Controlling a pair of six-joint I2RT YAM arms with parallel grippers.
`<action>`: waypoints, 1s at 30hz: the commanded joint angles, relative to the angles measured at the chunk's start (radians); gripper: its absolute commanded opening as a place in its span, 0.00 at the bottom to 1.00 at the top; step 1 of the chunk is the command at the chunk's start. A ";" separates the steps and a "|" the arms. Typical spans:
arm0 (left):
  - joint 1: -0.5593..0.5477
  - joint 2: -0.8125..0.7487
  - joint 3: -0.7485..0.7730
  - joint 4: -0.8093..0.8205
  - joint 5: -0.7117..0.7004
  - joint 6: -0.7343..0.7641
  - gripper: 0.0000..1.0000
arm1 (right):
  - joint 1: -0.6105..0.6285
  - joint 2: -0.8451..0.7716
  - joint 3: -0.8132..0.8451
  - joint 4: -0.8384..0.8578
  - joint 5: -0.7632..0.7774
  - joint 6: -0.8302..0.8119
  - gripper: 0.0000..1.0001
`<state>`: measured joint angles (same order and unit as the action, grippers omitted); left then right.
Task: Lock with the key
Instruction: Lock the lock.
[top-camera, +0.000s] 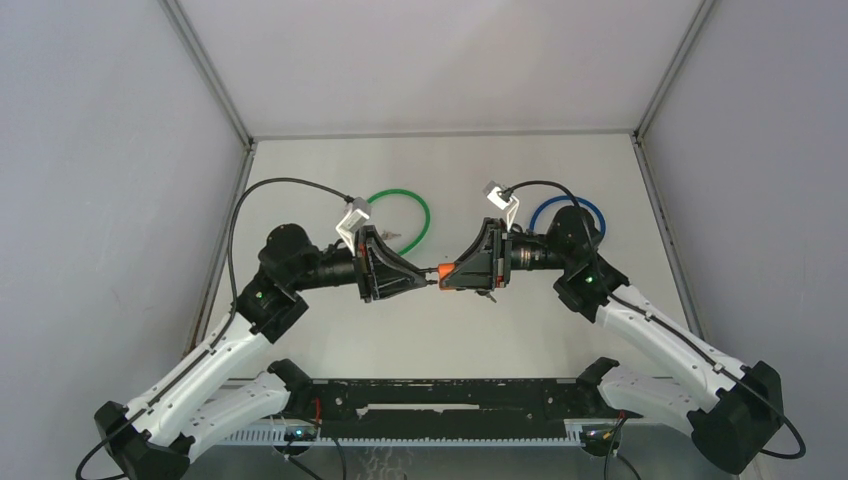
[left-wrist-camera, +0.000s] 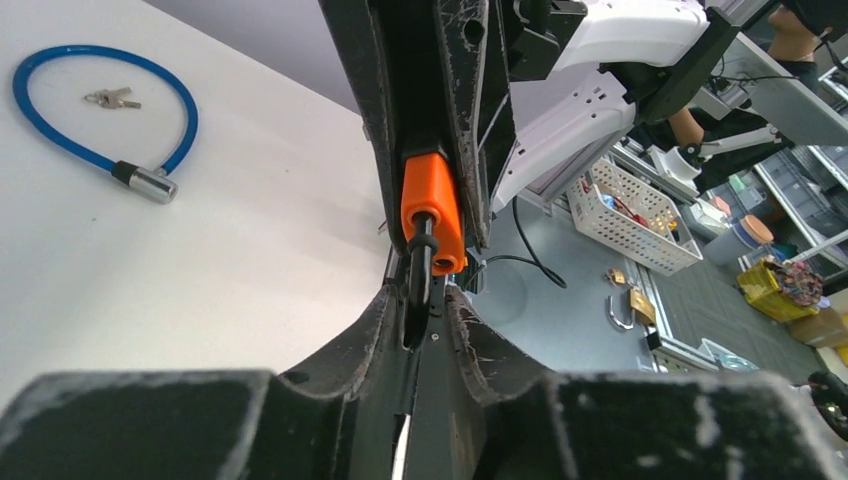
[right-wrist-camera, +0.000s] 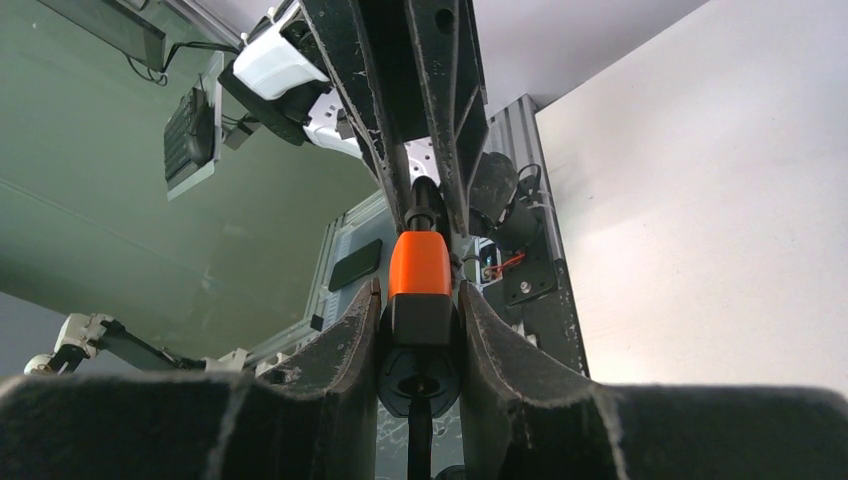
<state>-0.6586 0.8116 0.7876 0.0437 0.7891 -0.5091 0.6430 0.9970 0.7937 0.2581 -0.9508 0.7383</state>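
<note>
Orange lock (right-wrist-camera: 420, 265), mid-air at centre, clamped in right gripper (right-wrist-camera: 418, 300); black shackle at its left end, pinched by left gripper (left-wrist-camera: 420, 300).

The lock (left-wrist-camera: 433, 205) is showing orange, its shackle (left-wrist-camera: 420, 265) black; a blue cable (left-wrist-camera: 190, 118) and a green cable (top-camera: 427, 215) are contrasting with the white table (top-camera: 450, 170).

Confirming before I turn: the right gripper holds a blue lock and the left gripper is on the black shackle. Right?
No. The lock in the right gripper is orange, not blue, as the right wrist view shows. The left gripper is on the black shackle.
</note>
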 joint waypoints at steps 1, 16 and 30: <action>-0.007 0.000 0.041 0.076 0.008 -0.042 0.23 | 0.010 -0.003 0.056 0.062 0.018 -0.001 0.00; -0.019 0.013 0.032 0.083 -0.011 -0.089 0.00 | 0.044 -0.003 0.056 0.036 0.071 -0.076 0.00; -0.046 0.056 0.020 0.155 -0.012 -0.152 0.00 | 0.083 0.025 0.056 0.029 0.133 -0.111 0.00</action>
<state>-0.6636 0.8387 0.7876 0.0807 0.7841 -0.6315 0.6868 0.9989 0.7979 0.2466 -0.8959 0.6403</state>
